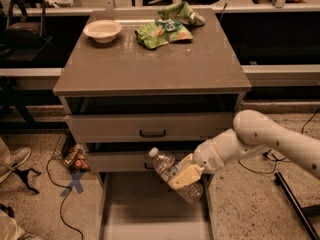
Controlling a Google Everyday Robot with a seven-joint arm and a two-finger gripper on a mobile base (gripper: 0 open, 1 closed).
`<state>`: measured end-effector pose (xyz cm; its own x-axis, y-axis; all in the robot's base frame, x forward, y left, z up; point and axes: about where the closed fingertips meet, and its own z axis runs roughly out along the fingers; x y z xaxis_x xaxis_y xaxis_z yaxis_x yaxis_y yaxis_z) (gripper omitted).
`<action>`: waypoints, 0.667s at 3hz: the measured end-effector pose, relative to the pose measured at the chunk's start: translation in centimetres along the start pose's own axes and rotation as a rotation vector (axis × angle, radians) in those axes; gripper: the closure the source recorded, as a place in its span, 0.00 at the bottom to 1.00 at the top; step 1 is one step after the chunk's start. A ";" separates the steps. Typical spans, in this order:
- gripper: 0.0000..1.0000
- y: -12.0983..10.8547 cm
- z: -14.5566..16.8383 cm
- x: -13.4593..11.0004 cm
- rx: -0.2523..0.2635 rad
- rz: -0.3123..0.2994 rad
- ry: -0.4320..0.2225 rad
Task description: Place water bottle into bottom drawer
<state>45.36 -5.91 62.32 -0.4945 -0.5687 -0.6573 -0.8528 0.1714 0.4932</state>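
The water bottle (169,170), clear ribbed plastic with a white cap, is held tilted with its cap up and to the left. My gripper (186,176) is shut on the water bottle around its middle, its tan fingers (184,175) covering the label. It holds the bottle above the right part of the open bottom drawer (150,214), in front of the lower drawer front. The white arm (260,136) reaches in from the right.
The grey cabinet (150,69) carries a white bowl (102,30) and green snack bags (167,26) on top. Two drawer fronts with black handles (152,133) sit above the open drawer. Cables and a snack packet (76,157) lie on the floor at left.
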 end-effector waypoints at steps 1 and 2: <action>1.00 0.0 0.3 0.1 -0.007 0.002 0.001; 1.00 -0.1 0.4 0.2 -0.003 0.001 0.001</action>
<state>45.27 -5.74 61.93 -0.4953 -0.5690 -0.6565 -0.8519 0.1700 0.4954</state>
